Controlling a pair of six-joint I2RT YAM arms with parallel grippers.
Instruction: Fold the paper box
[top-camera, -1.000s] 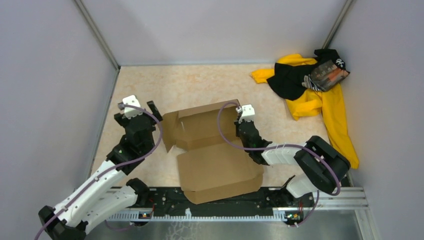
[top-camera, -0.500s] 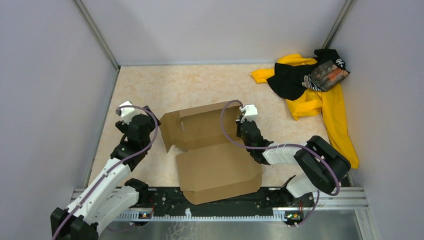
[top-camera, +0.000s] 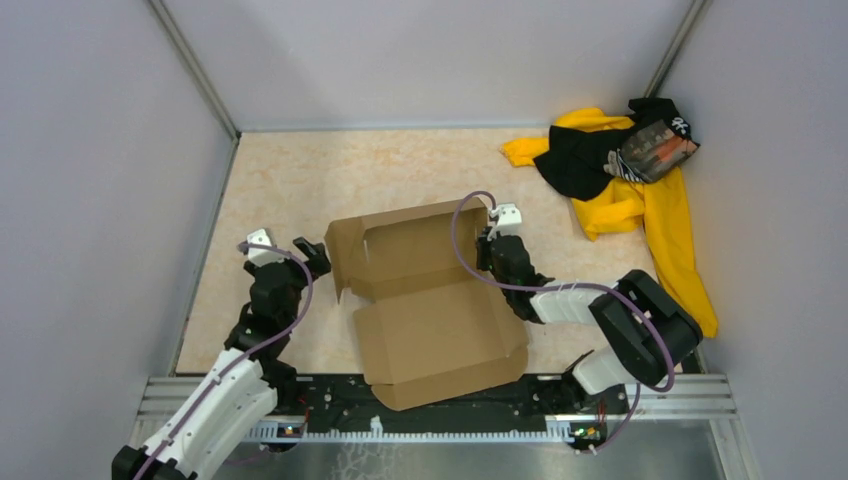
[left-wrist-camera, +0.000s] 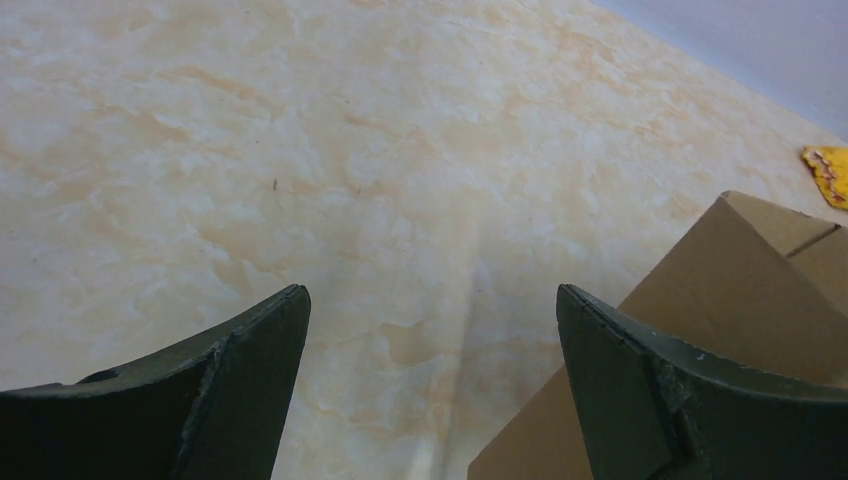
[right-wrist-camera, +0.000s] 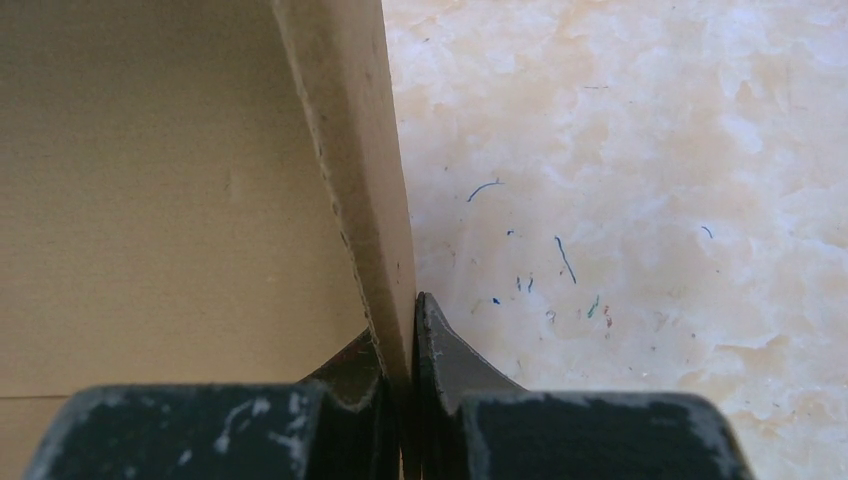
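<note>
The paper box is plain brown cardboard lying open in the middle of the table, with a shallow tray at the back and a flat lid panel toward the arms. My right gripper is shut on the tray's upright right wall. In the right wrist view, the gripper has one finger inside the wall and one outside. My left gripper hangs open just left of the box's left flap. In the left wrist view, this gripper has bare table and a corner of the box showing between its fingers.
A yellow and black cloth pile lies at the back right corner, and its yellow edge shows in the left wrist view. Grey walls enclose the table on three sides. A metal rail runs along the near edge.
My left arm has drawn back toward its base and dropped lower, its open gripper now pointing toward the back of the table. My right gripper has stayed nearly in place, still gripping the wall.
</note>
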